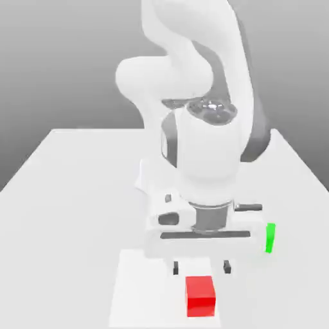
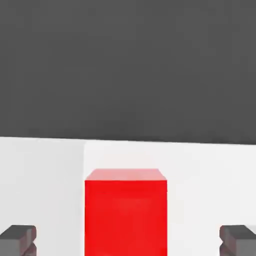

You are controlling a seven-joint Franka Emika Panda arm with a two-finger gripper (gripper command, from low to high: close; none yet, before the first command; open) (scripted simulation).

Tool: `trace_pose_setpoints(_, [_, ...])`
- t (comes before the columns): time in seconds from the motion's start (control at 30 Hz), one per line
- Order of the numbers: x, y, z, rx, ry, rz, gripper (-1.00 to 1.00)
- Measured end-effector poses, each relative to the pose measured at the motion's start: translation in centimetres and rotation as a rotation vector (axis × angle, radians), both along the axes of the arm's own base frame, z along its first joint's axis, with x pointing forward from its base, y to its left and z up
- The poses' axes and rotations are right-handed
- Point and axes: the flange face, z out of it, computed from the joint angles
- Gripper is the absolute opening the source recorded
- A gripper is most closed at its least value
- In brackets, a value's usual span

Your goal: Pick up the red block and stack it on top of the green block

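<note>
White table (image 1: 71,193) lies open around the red block (image 1: 200,296); gripper (image 1: 200,267) at its 12 o'clock, fingers (image 1: 176,268) spread wide, empty; green block (image 1: 270,238) at 2 o'clock.

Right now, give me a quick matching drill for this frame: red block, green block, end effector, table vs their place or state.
Things:
1. red block
2. green block
3. end effector
4. table

Place or state:
A. open, fingers apart, holding nothing
B. white surface under everything
C. partly hidden behind the hand, toward the exterior view's right
D. on the table, near edge of the exterior view, seen between the fingertips in the hand view

Pairs: 1-D, 2-C, 3-A, 4-B
</note>
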Motion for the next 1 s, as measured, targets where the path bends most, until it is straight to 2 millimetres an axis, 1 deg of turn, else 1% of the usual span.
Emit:
trace_pose_setpoints(0.03, [-0.1, 0.0, -1.3, 0.000, 0.001, 0.000, 0.00])
trace_pose_setpoints(0.07, [-0.1, 0.0, -2.4, 0.000, 0.002, 0.000, -1.00])
trace_pose_setpoints(0.23, [-0.1, 0.0, -2.4, 0.000, 0.001, 0.000, -1.00])
trace_pose_setpoints(0.27, [-0.2, 0.0, -2.9, 0.000, 0.001, 0.001, -1.00])
trace_pose_setpoints(0.3, [-0.1, 0.0, -2.6, 0.000, 0.001, 0.000, -1.00])
trace_pose_setpoints(0.37, [-0.1, 0.0, -0.8, 0.000, 0.002, 0.000, -1.00])
trace_pose_setpoints(0.47, [-0.2, 0.1, 2.7, 0.000, 0.002, 0.004, -1.00])
trace_pose_setpoints(0.5, [-0.6, 0.9, 3.4, 0.001, 0.002, 0.043, -1.00])
trace_pose_setpoints(0.6, [-2.8, 4.3, 4.5, 0.005, 0.002, 0.227, -1.00])
trace_pose_setpoints(0.7, [-5.8, 8.5, 5.3, 0.007, 0.002, 0.447, -1.00])
trace_pose_setpoints(0.8, [-8.9, 11.6, 5.9, 0.007, 0.003, 0.653, -1.00])
trace_pose_setpoints(0.87, [-10.9, 13.1, 6.3, 0.007, 0.003, 0.782, -1.00])
trace_pose_setpoints(1.0, [-14.9, 15.1, 6.9, 0.004, 0.003, 1.029, -1.00])
